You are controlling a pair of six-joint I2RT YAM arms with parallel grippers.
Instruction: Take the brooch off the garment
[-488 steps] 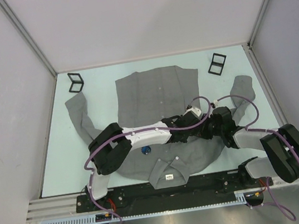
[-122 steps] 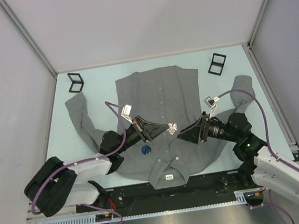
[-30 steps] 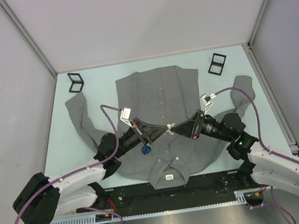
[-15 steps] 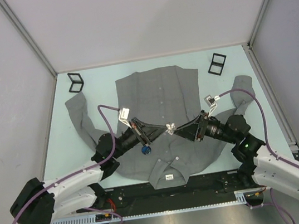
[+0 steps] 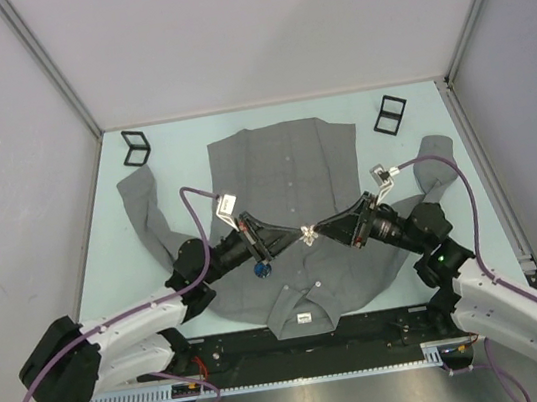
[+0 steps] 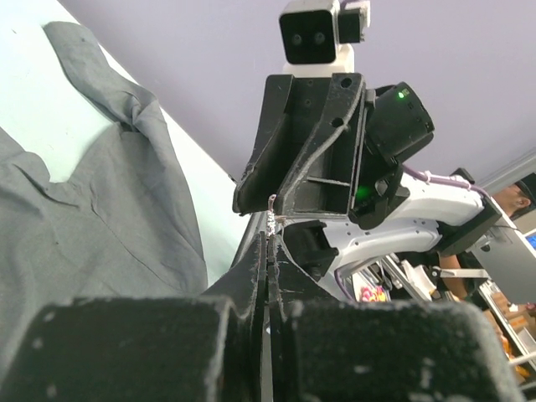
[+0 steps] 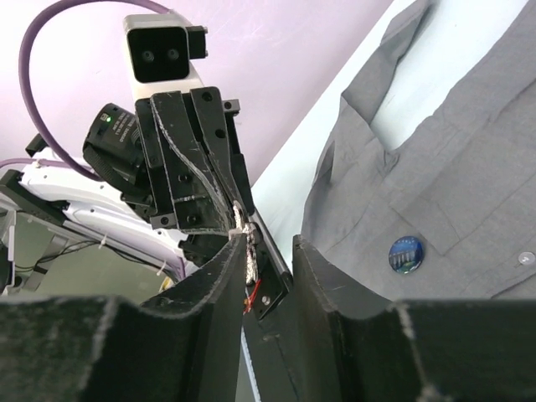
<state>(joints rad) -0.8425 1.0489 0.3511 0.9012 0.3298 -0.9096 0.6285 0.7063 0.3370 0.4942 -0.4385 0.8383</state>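
The grey garment [image 5: 283, 163] lies flat on the table, collar toward me; it also shows in the left wrist view [image 6: 100, 234] and the right wrist view [image 7: 469, 159]. A small silvery brooch [image 5: 307, 233] is held in the air above the garment's chest. My left gripper [image 5: 299, 238] is shut on it, with the brooch [image 6: 273, 216] sticking out at its tips. My right gripper [image 5: 317, 231] is open and faces the left one. Its fingers stand on either side of the brooch [image 7: 245, 244], which lies close to one finger.
A round blue badge [image 5: 262, 269] sits on the garment's chest below the left gripper and also shows in the right wrist view [image 7: 405, 254]. Two small black frames [image 5: 136, 147] [image 5: 390, 114] stand at the table's back corners. Side walls enclose the table.
Some sixteen seconds ago my right gripper was down at the garment; now it has moved up and its open fingers are around the brooch. The left gripper holds the brooch.
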